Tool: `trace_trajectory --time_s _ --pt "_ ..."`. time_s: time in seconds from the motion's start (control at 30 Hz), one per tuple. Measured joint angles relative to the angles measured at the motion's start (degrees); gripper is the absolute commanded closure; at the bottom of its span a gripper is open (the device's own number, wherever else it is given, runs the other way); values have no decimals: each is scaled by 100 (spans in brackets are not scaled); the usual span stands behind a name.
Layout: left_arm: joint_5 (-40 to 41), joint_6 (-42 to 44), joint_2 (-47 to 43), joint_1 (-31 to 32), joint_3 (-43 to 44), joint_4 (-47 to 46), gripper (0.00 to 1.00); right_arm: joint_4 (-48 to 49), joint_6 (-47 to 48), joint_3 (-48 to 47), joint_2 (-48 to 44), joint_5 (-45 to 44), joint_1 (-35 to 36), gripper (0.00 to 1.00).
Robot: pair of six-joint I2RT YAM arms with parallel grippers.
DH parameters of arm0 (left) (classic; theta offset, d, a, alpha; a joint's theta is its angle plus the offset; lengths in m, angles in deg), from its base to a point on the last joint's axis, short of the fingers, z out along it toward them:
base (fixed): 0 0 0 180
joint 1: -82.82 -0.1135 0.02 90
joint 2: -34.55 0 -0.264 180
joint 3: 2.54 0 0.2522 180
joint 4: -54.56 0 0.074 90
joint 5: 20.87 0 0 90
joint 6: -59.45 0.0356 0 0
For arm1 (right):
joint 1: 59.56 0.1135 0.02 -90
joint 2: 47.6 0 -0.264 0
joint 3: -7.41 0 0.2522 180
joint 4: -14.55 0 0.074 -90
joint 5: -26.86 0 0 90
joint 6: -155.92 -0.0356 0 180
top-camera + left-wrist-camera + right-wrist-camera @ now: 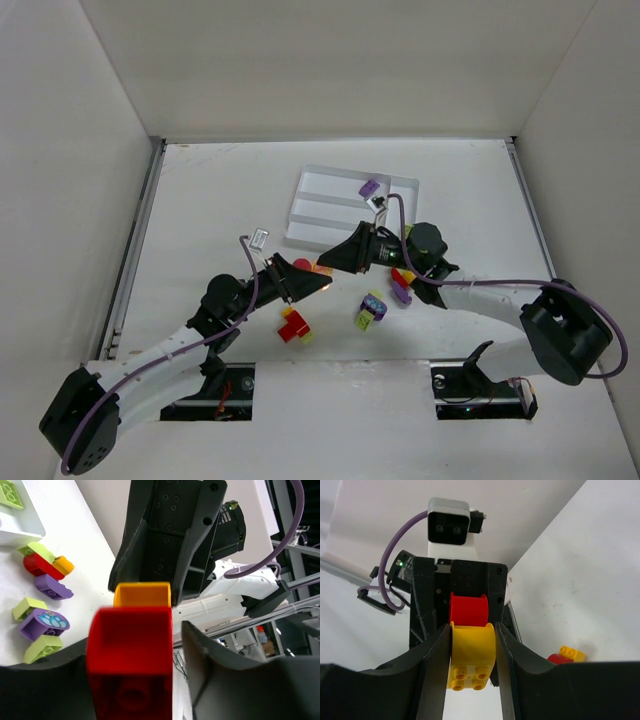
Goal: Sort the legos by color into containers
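My two grippers meet nose to nose above the table's middle. Between them is a yellow lego (pixel 472 652) joined to a red lego (pixel 131 650). The right gripper (pixel 472 630) is shut on the yellow lego, with both fingers pressed to its sides. The left gripper (pixel 135 670) has the red lego between its jaws, but a gap shows between that lego and its right finger (pixel 225 680). From above, the pair (pixel 312 268) hangs just in front of the white tray (pixel 320 190). One purple lego (pixel 369 187) lies in the tray.
Loose legos lie on the table: a red, yellow and green clump (pixel 293 324), a purple and lime clump (pixel 371 309), and a red, purple and yellow group (pixel 402 283) under the right arm. A lime lego (pixel 10 494) sits in a tray corner.
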Motion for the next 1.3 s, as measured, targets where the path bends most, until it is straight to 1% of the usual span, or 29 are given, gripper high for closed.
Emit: trace_trajectory --time_s 0.17,0.23,0.37,0.47,0.63,0.73,0.83,1.03,1.07,1.1,1.17,1.2,1.23,1.3 --pt "9 50 0 -28 0 4 37 0 -2 11 2 -7 -181 63" --pt "9 72 0 -55 0 13 34 2 -2 31 2 -7 -245 63" --pt "20 114 -79 -184 0 122 32 4 -2 70 22 -7 -400 63" --pt "50 157 -251 -343 0 306 33 20 -61 166 22 4 -557 63" --pt "168 219 -402 -605 -2 562 39 61 -87 227 22 0 -675 63" --pt "238 243 -387 -640 -2 564 43 61 -87 229 22 0 -699 63" --pt "304 295 -302 -625 -2 564 54 85 -90 229 50 0 -699 63" --pt "520 367 -129 -619 -2 660 70 186 -107 227 243 -9 -710 62" --pt "566 376 -129 -621 -2 664 72 188 -109 227 267 -24 -715 60" --pt "599 385 -129 -621 -2 671 74 201 -118 227 282 -39 -715 55" --pt "638 387 -133 -616 -2 688 77 195 -120 227 293 -52 -713 40" --pt "645 387 -142 -608 -2 682 78 177 -129 227 297 -55 -704 34" --pt "662 387 -170 -601 -2 678 79 175 -125 227 313 -52 -697 31" --pt "702 385 -238 -595 -2 673 81 160 -109 227 350 -55 -693 28"
